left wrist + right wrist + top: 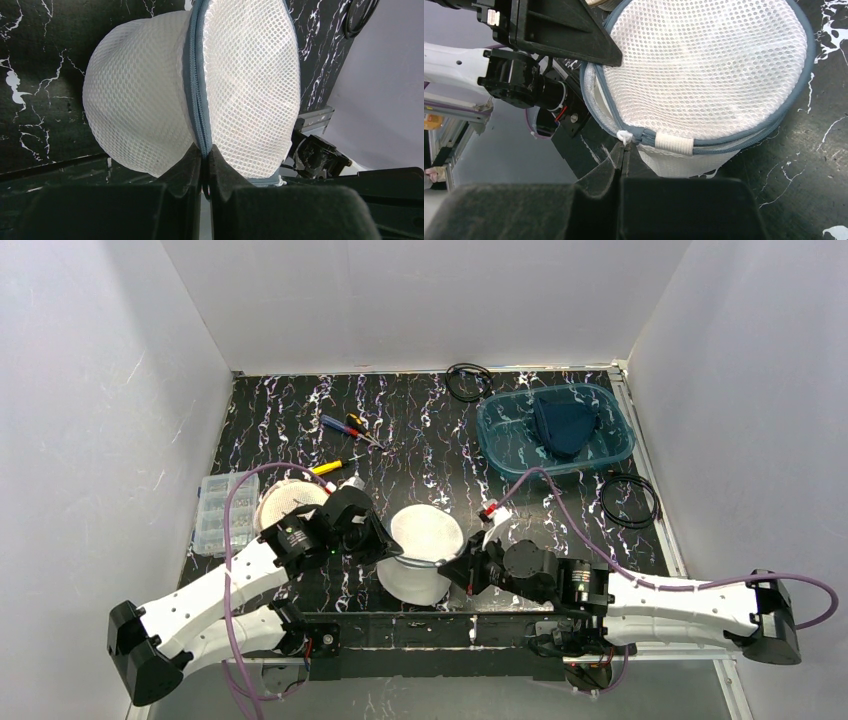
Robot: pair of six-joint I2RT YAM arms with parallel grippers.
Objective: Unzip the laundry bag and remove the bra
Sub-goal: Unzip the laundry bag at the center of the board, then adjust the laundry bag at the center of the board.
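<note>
Pinching the bag (425,540) at its zip seam (196,100) with the left gripper (205,150) and at the white pull (624,136) with the right gripper (622,150), jaws pressed together, near middle of the table (420,440).

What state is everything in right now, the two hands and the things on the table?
Laundry bag: zipper looks closed, gripped on both sides.
Left hand: shut on the bag's zipper seam.
Right hand: shut on the zipper pull.
Blue bin: holds a dark cloth.
</note>
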